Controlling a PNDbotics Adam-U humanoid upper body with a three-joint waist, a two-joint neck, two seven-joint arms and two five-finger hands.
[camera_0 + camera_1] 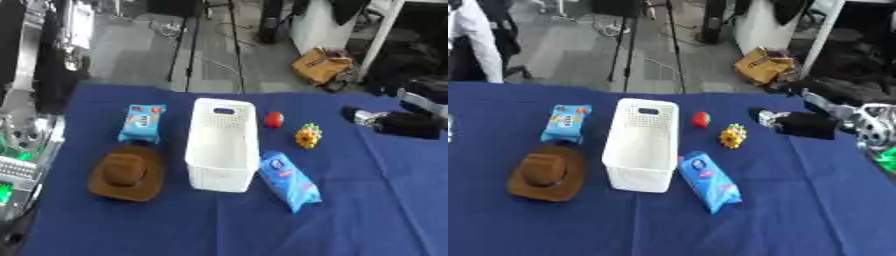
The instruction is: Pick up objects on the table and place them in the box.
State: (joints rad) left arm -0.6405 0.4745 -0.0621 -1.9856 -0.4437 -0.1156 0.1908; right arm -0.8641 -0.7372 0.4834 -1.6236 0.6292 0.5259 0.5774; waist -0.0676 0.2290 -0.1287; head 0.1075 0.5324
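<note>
We see the right robot hand (pixel 785 122) over the blue table (pixel 367 210), but we cannot tell whether it is released or clenched. To its left lie a yellow toy (pixel 307 136), a red ball (pixel 274 119) and, farther, the white box (pixel 222 145). Beyond the box are a brown hat (pixel 128 172) and a blue packet (pixel 142 123); another blue packet (pixel 288 181) lies nearer to us.

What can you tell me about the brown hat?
The hat is brown, cowboy-style, with a raised, dented crown and a wide, round brim. It looks soft, like felt. It sits upright on the blue table, left of the white box and just in front of a small blue packet. No hand touches it.
</note>
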